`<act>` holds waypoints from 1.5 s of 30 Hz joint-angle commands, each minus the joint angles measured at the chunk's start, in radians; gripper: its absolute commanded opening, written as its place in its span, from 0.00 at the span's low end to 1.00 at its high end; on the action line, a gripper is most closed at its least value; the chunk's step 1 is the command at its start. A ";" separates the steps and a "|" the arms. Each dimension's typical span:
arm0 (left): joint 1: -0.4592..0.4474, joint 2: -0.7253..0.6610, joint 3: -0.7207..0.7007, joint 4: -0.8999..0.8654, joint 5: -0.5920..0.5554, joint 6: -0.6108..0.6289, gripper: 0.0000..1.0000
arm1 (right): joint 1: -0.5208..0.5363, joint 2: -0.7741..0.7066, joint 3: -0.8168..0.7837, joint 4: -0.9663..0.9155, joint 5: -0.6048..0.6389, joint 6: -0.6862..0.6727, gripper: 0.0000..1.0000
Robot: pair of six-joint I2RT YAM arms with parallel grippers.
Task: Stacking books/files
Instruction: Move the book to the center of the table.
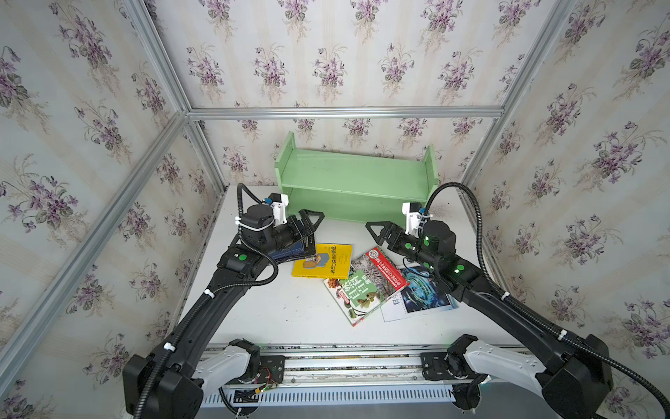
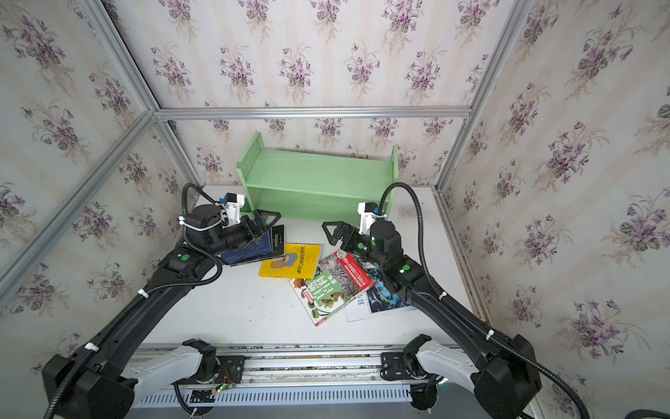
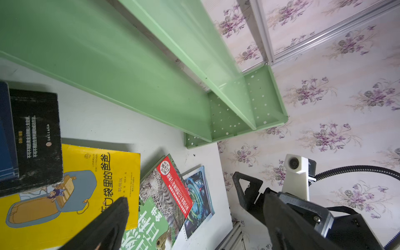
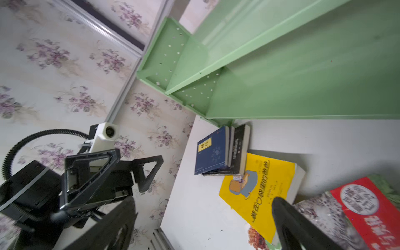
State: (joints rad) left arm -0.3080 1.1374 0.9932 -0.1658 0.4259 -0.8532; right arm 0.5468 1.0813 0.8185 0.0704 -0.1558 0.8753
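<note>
Several books lie flat on the white table (image 1: pixel 275 312). A yellow book with a cartoon man (image 1: pixel 322 260) sits in the middle. The green-and-red nature book (image 1: pixel 366 286) reaches under its near right corner and lies on the thin blue-swirl one (image 1: pixel 422 294). To the left, a navy book with a yellow label (image 4: pixel 212 155) lies on a black book (image 4: pixel 240 147), which rests on the yellow book's edge. My left gripper (image 1: pixel 308 223) hangs open above that pile, holding nothing. Open and just as bare, my right gripper (image 1: pixel 379 232) hovers beyond the nature book.
A light green two-tier shelf (image 1: pixel 355 181) stands at the back of the table against the floral wall. Aluminium frame posts (image 1: pixel 203 152) run along both sides. The arms' base rail (image 1: pixel 348 362) lines the front edge.
</note>
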 commanded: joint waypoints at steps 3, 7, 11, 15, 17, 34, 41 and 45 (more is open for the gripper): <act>0.009 0.051 0.046 -0.116 0.022 0.087 0.99 | -0.002 -0.031 0.011 -0.278 0.305 -0.009 1.00; 0.009 0.122 0.080 -0.186 0.047 0.153 1.00 | -0.128 -0.038 0.023 -0.517 0.334 0.010 1.00; 0.009 0.165 0.095 -0.227 0.099 0.234 1.00 | -0.220 -0.044 -0.019 -0.617 0.301 0.026 1.00; 0.009 0.185 0.082 -0.251 0.116 0.301 1.00 | -0.246 -0.038 -0.074 -0.609 0.279 0.032 1.00; 0.009 0.198 0.076 -0.262 0.108 0.310 1.00 | -0.246 -0.023 -0.103 -0.586 0.252 0.030 1.00; -0.148 0.222 -0.107 -0.293 -0.052 -0.050 1.00 | -0.246 0.142 -0.197 -0.477 -0.092 -0.131 1.00; -0.235 0.234 -0.167 -0.256 -0.114 -0.171 1.00 | -0.247 0.204 -0.241 -0.368 -0.196 -0.142 0.99; -0.262 0.259 -0.203 -0.217 -0.114 -0.220 1.00 | -0.245 0.258 -0.250 -0.230 -0.268 -0.139 0.97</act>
State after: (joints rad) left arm -0.5610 1.3876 0.8017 -0.4263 0.3344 -1.0039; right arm 0.2993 1.3067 0.5762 -0.2703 -0.3458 0.7441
